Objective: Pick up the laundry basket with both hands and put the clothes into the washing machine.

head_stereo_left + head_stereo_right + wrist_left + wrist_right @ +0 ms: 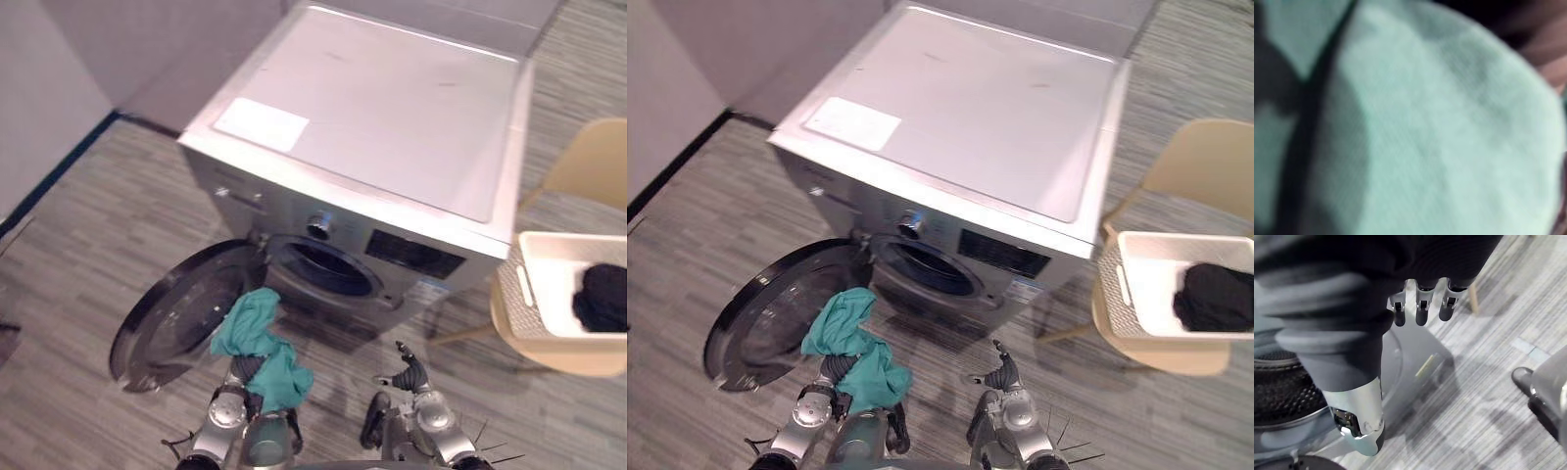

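Loading step. Left hand (835, 373) lifts teal garment (261, 343) at lower centre, below the open drum (329, 267) of the washing machine (392, 117); its fingers are closed on the cloth. Right hand (410, 373), lower right, has fingers (1421, 309) straight and empty. Basket (534, 294) holds a black garment (602, 298) at right edge. Next: reach forward into the drum.

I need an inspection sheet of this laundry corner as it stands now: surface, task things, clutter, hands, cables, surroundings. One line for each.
Surface: grey plank floor.
Job's things: silver washing machine with its round door swung open and its drum opening free. A teal garment is draped over the left hand in front of the opening, not yet inside. The white laundry basket rests on a beige chair at the robot's right, with a black garment in it.
Clutter: nothing seen.
Hands: left hand is low, under the teal garment. The right hand is open and empty beside it.
Cables: nothing seen.
Surroundings: pale wall with dark skirting at the left.
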Available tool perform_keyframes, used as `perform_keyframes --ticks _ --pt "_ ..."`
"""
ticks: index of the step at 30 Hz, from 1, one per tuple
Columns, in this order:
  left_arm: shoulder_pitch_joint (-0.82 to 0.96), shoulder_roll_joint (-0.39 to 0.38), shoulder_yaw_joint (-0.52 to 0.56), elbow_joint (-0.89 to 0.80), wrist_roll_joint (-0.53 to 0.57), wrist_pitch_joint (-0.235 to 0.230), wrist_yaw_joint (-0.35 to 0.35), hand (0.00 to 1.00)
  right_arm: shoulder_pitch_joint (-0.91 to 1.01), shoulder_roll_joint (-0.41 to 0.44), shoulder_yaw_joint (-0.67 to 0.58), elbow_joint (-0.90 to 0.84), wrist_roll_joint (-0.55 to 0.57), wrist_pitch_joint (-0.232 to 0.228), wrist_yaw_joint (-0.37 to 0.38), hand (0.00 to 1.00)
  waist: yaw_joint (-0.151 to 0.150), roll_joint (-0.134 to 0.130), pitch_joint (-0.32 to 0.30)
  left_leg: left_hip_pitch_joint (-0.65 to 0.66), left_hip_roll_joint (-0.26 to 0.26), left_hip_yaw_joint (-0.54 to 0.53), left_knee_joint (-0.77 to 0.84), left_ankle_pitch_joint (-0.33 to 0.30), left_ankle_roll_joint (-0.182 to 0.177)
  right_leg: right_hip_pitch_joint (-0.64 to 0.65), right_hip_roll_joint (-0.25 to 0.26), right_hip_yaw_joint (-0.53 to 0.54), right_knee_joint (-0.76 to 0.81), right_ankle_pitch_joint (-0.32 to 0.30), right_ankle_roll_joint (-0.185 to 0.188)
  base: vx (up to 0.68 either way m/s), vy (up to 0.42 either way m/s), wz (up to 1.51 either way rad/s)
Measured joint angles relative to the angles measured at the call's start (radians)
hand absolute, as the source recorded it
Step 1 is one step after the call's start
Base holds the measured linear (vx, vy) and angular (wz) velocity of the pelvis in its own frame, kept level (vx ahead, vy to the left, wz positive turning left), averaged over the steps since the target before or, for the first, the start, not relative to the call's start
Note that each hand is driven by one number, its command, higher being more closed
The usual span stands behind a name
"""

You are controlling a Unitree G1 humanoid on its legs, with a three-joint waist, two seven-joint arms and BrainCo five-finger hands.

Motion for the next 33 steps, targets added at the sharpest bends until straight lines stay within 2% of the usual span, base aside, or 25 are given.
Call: perform_keyframes --ticks 3,5,6,7,8,9,10,11,12,14,15,16,18,20,21,23,27,30,33 --pt "-0.002 -0.012 0.044 0.003 -0.001 0.001 0.001 1.0 0.01 -0.017 0.001 0.008 0.0 0.001 0.0 0.0 -0.017 0.002 0.001 -0.021 0.063 0.023 0.104 -0.012 -0.035 0.001 0.049 0.034 -0.021 -0.002 0.003 0.19 -0.113 -0.5" --pt "-0.01 -0.026 0.06 0.001 -0.004 0.003 0.006 1.0 0.006 -0.049 0.002 0.007 0.002 0.0 -0.002 0.0 -0.014 0.02 0.015 -0.121 0.131 -0.058 0.387 0.003 -0.022 0.031 0.081 0.068 -0.028 0.0 -0.002 0.19 -0.097 -0.62" --pt "-0.012 -0.037 0.06 0.0 -0.004 0.002 0.01 1.0 -0.006 -0.061 0.003 0.008 0.002 0.001 -0.003 0.0 -0.011 0.012 0.037 -0.166 0.119 -0.132 0.46 -0.024 -0.037 0.047 0.079 0.095 -0.025 -0.001 -0.003 0.13 0.081 -0.72" --pt "-0.013 -0.043 0.06 -0.004 -0.005 0.0 0.019 1.0 -0.021 -0.076 -0.001 0.008 0.005 0.0 -0.012 0.0 -0.011 0.018 0.045 -0.194 0.088 -0.194 0.446 -0.051 -0.036 0.044 0.069 0.122 -0.02 -0.001 -0.002 0.11 0.117 -0.8" --pt "-0.027 -0.043 0.06 -0.007 -0.006 -0.001 0.024 1.0 -0.036 -0.088 -0.004 0.006 0.01 -0.001 -0.025 0.0 -0.014 0.03 0.058 -0.213 0.066 -0.231 0.393 -0.05 -0.034 0.041 0.066 0.139 -0.015 -0.001 -0.001 0.08 0.163 -0.81" --pt "-0.033 -0.045 0.061 -0.006 -0.016 -0.001 0.032 1.0 -0.044 -0.096 -0.007 0.006 0.011 -0.003 -0.03 0.0 -0.015 0.038 0.065 -0.224 0.058 -0.255 0.285 -0.007 -0.037 0.017 0.072 0.152 0.003 -0.004 0.007 0.08 0.219 -0.84" --pt "-0.046 -0.045 0.065 -0.005 -0.029 -0.002 0.045 1.0 -0.051 -0.102 -0.008 0.007 0.013 -0.002 -0.037 0.0 -0.008 0.05 0.069 -0.22 0.055 -0.271 0.241 -0.008 -0.047 -0.012 0.085 0.174 0.029 -0.021 0.034 0.07 0.205 -0.67" --pt "-0.063 -0.044 0.07 0.001 -0.038 -0.001 0.047 1.0 -0.053 -0.093 -0.009 0.007 0.015 -0.001 -0.041 0.0 -0.009 0.036 0.076 -0.224 0.046 -0.264 0.236 -0.01 -0.044 -0.03 0.074 0.191 0.043 -0.028 0.042 0.06 0.183 -0.39" --pt "-0.104 -0.031 0.082 0.003 -0.068 -0.001 0.058 1.0 -0.052 -0.076 -0.008 0.007 0.022 -0.003 -0.042 0.0 -0.015 0.005 0.1 -0.246 0.018 -0.247 0.236 -0.009 -0.043 -0.078 0.038 0.205 0.078 -0.034 0.052 0.03 0.121 -0.07" --pt "-0.142 -0.029 0.091 0.003 -0.098 -0.001 0.074 1.0 -0.067 -0.07 -0.008 0.004 0.023 -0.002 -0.043 0.0 -0.014 0.001 0.142 -0.277 0.007 -0.245 0.277 -0.009 -0.043 -0.115 0.019 0.21 0.122 -0.035 0.052 -0.02 0.121 -0.09" --pt "-0.17 -0.029 0.097 0.003 -0.135 -0.001 0.093 1.0 -0.097 -0.071 -0.008 -0.005 0.025 -0.002 -0.045 0.0 -0.013 -0.001 0.175 -0.318 0.002 -0.237 0.318 -0.009 -0.043 -0.177 0.005 0.235 0.182 -0.036 0.052 -0.1 0.099 -0.24" --pt "-0.184 -0.027 0.098 0.003 -0.164 -0.001 0.1 1.0 -0.11 -0.071 -0.008 -0.011 0.032 -0.002 -0.049 0.0 -0.013 -0.003 0.178 -0.345 0.002 -0.227 0.332 -0.011 -0.04 -0.215 0.001 0.245 0.21 -0.036 0.052 -0.13 0.102 -0.37" --pt "-0.22 -0.021 0.116 0.004 -0.226 -0.001 0.12 1.0 -0.141 -0.071 -0.009 -0.031 0.041 -0.002 -0.068 0.0 -0.015 -0.005 0.189 -0.406 0.003 -0.21 0.372 -0.028 -0.013 -0.299 -0.007 0.263 0.271 -0.049 0.065 -0.12 0.042 -0.27" --pt "-0.298 -0.035 0.16 0.001 -0.334 -0.01 0.14 1.0 -0.164 -0.069 -0.016 -0.109 0.053 -0.001 -0.091 0.0 -0.015 -0.011 0.229 -0.486 0.028 -0.194 0.465 -0.075 0.007 -0.399 -0.008 0.293 0.376 -0.093 0.066 -0.17 -0.023 -0.22" --pt "-0.315 -0.038 0.17 -0.002 -0.348 -0.013 0.143 1.0 -0.166 -0.069 -0.018 -0.133 0.056 0.0 -0.095 0.0 -0.016 -0.011 0.232 -0.513 0.037 -0.194 0.488 -0.09 0.014 -0.426 -0.007 0.296 0.405 -0.106 0.069 -0.24 -0.036 -0.19" --pt "-0.401 -0.055 0.203 -0.06 -0.42 -0.022 0.158 1.0 -0.177 -0.061 -0.023 -0.248 0.063 0.001 -0.124 0.0 -0.02 -0.025 0.261 -0.651 0.066 -0.198 0.626 -0.138 0.027 -0.578 -0.01 0.322 0.552 -0.16 0.067 -0.26 -0.058 -0.14" --pt "-0.492 -0.077 0.255 -0.18 -0.495 -0.027 0.159 1.0 -0.183 -0.037 -0.028 -0.382 0.071 0.001 -0.15 0.0 -0.027 -0.033 0.273 -0.85 0.099 -0.218 0.804 -0.18 0.035 -0.786 -0.006 0.355 0.734 -0.198 0.056 -0.22 -0.037 -0.16" --pt "-0.583 -0.047 0.316 -0.271 -0.537 -0.027 0.175 1.0 -0.187 -0.022 -0.049 -0.477 0.08 -0.001 -0.155 0.0 -0.035 -0.039 0.281 -0.985 0.129 -0.225 0.954 -0.218 0.046 -0.941 0.0 0.398 0.888 -0.228 0.055 -0.12 -0.013 -0.2" --pt "-0.704 0.055 0.356 -0.341 -0.582 -0.027 0.197 1.0 -0.173 -0.017 -0.065 -0.553 0.08 -0.005 -0.15 0.0 -0.047 -0.04 0.284 -1.12 0.145 -0.255 1.081 -0.243 0.045 -1.073 0.009 0.418 1.019 -0.256 0.053 -0.15 -0.066 -0.07"
